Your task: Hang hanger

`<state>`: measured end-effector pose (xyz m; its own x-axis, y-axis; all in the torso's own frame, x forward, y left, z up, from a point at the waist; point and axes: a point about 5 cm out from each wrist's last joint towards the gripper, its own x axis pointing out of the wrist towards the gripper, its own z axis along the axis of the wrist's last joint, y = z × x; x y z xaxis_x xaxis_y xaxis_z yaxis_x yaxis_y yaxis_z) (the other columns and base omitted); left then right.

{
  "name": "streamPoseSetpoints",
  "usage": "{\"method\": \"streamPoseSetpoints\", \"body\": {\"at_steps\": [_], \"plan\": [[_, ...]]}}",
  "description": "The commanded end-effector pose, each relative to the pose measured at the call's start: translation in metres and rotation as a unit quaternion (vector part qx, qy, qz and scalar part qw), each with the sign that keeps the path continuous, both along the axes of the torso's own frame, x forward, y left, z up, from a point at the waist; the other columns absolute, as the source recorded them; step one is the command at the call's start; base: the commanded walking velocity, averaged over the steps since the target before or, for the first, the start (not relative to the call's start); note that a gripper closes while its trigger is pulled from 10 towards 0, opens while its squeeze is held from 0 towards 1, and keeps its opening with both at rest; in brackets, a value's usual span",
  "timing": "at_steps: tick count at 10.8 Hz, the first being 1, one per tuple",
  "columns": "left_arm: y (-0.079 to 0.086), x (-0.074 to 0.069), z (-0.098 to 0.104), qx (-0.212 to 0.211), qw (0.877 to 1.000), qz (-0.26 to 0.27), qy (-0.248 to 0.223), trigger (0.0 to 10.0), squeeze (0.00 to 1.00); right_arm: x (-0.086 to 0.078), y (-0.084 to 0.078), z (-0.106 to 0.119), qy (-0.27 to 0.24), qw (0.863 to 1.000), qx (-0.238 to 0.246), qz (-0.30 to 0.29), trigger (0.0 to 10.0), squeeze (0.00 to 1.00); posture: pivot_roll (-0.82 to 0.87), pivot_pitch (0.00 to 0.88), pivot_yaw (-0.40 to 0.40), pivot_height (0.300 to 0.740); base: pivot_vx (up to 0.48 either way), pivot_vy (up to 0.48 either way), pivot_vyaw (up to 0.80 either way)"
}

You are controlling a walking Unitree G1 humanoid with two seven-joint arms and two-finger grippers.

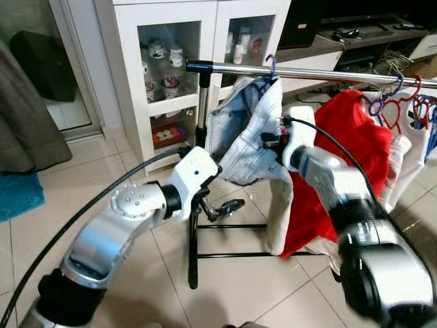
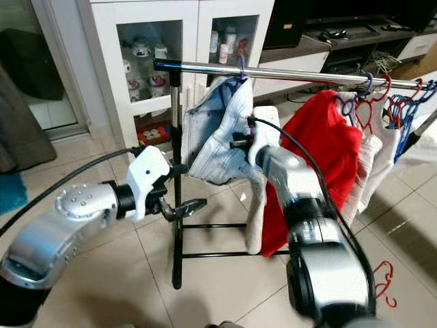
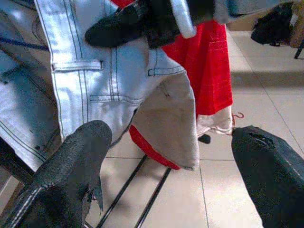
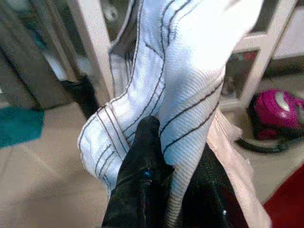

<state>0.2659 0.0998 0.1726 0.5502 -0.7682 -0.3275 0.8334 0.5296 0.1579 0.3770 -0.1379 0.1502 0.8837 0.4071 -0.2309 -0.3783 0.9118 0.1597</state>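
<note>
Up at the metal rail [image 1: 321, 72] of a clothes rack, a blue hanger [image 1: 272, 67] hooks over the bar near its left end, carrying pale denim jeans [image 1: 246, 130] that drape down in folds. The right gripper [image 4: 166, 156] reaches into the hanging jeans below the hook, its two black fingers [image 4: 137, 175] pinched tight on a fold of the denim, with the cloth squeezed between them. The left gripper [image 3: 168, 166] hangs lower and to the left, beside the rack's black upright post [image 1: 195, 225]; its fingers [image 3: 71, 166] stand wide apart and hold nothing, pointing toward the lower part of the jeans. Just to the right of the jeans hangs a red garment [image 1: 348, 157], touching them, and beyond it a white garment [image 1: 399, 164] on further blue and red hangers [image 1: 403, 96]. A red hanger [image 2: 384, 280] lies on the tiled floor [image 1: 116, 171] near the rack's foot. Behind the rack stands a white cabinet [image 1: 130, 82] with glass doors and small jars inside.
</note>
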Motion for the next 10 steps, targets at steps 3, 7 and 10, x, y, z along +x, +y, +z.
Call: {"method": "streamPoseSetpoints", "body": {"at_steps": [3, 7, 10], "plan": [[-0.004, -0.006, -0.006, -0.01, 1.0, 0.006, -0.002, 10.0, 0.0, -0.019, -0.01, 0.031, -0.121, 0.992, 0.031, 0.03, 0.0, 0.0, 0.04, 0.0, -0.084, 0.74, 0.0, 0.0, 0.0], [-0.007, -0.011, -0.019, -0.015, 0.999, 0.029, -0.012, 10.0, 0.0, -0.047, -0.023, 0.007, -0.099, 0.994, -0.005, 0.055, 0.0, 0.0, 0.04, 0.0, -0.08, 0.74, 0.0, 0.0, 0.0], [0.009, -0.009, -0.026, -0.065, 0.984, 0.159, -0.049, 10.0, 0.0, -0.082, -0.036, -0.003, -0.092, 0.994, -0.012, 0.05, 0.0, 0.0, 0.03, 0.0, -0.077, 0.74, 0.0, 0.0, 0.0]]}}
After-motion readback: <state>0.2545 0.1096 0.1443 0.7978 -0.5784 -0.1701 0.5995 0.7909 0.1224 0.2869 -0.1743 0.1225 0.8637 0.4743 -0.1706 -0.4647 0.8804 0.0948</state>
